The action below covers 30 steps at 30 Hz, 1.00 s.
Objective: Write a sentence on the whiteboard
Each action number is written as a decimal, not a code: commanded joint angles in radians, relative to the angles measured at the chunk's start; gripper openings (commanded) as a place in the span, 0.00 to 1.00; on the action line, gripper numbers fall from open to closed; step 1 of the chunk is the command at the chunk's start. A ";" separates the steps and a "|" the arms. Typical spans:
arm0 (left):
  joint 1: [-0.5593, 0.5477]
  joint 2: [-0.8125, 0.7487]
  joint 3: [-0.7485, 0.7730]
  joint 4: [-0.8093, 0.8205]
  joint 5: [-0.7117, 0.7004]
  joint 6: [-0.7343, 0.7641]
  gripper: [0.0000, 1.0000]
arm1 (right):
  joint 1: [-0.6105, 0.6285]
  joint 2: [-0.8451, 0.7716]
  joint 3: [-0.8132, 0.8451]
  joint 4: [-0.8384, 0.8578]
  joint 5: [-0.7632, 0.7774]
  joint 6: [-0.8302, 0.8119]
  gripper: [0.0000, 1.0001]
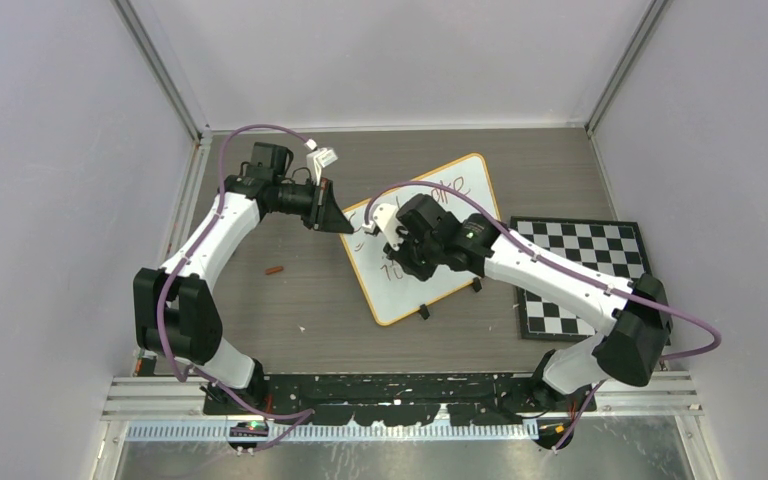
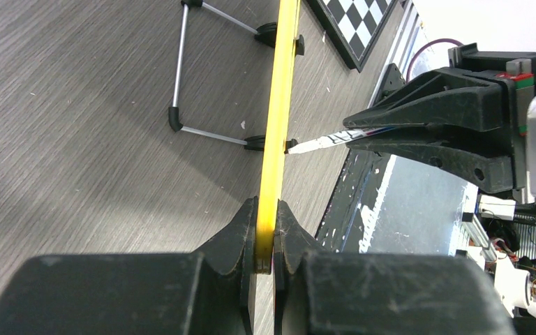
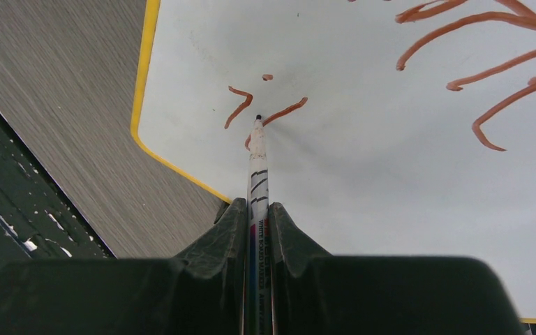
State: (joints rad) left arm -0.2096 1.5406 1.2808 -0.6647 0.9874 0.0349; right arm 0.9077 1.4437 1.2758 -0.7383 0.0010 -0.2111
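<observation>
The whiteboard [image 1: 412,292], white with a yellow rim, stands tilted in the middle of the table. My left gripper [image 1: 340,222] is shut on its left rim, seen edge-on in the left wrist view [image 2: 279,105] between my left gripper's [image 2: 266,237] fingers. My right gripper [image 1: 388,238] is shut on a whiteboard marker [image 3: 258,167], its tip touching the board [image 3: 391,195] near the lower left corner, beside short red-brown strokes [image 3: 241,105]. More of the sentence [image 3: 474,42] shows at the upper right. In the top view the right gripper hides most of the writing [image 1: 450,190].
A black-and-white checkered mat [image 1: 580,275] lies right of the board. A small red-brown cap [image 1: 276,269] lies on the table at the left. The board's black feet [image 1: 423,312] and metal stand [image 2: 181,70] rest on the table. Grey walls enclose three sides.
</observation>
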 commanded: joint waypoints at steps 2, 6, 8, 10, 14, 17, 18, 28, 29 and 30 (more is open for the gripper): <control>0.005 -0.020 0.027 0.007 -0.067 0.020 0.00 | 0.002 0.013 0.012 0.054 -0.005 0.007 0.00; 0.005 -0.018 0.025 0.007 -0.067 0.019 0.00 | 0.000 0.021 0.008 0.059 0.031 0.007 0.00; 0.005 -0.020 0.023 0.005 -0.067 0.022 0.00 | -0.007 0.023 0.003 0.064 0.041 0.008 0.00; 0.005 -0.023 0.023 0.003 -0.067 0.021 0.00 | -0.022 0.024 0.001 0.061 0.041 0.015 0.00; 0.006 -0.024 0.023 -0.003 -0.069 0.029 0.00 | -0.041 0.001 -0.019 0.054 0.045 0.015 0.00; 0.006 -0.021 0.021 -0.004 -0.069 0.031 0.00 | -0.055 -0.013 -0.030 0.053 0.048 0.012 0.00; 0.005 -0.022 0.021 -0.004 -0.067 0.031 0.00 | -0.057 -0.017 -0.028 0.049 0.046 0.012 0.00; 0.006 -0.016 0.024 -0.005 -0.059 0.035 0.00 | -0.081 -0.062 0.013 -0.011 -0.098 0.047 0.00; 0.005 -0.016 0.022 -0.007 -0.058 0.036 0.00 | -0.110 -0.070 0.014 -0.021 -0.121 0.057 0.00; 0.005 -0.017 0.022 -0.009 -0.057 0.038 0.00 | -0.135 -0.077 0.012 -0.028 -0.147 0.061 0.00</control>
State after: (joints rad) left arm -0.2096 1.5406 1.2808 -0.6666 0.9882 0.0399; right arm 0.8379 1.4338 1.2583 -0.7452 -0.0639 -0.1867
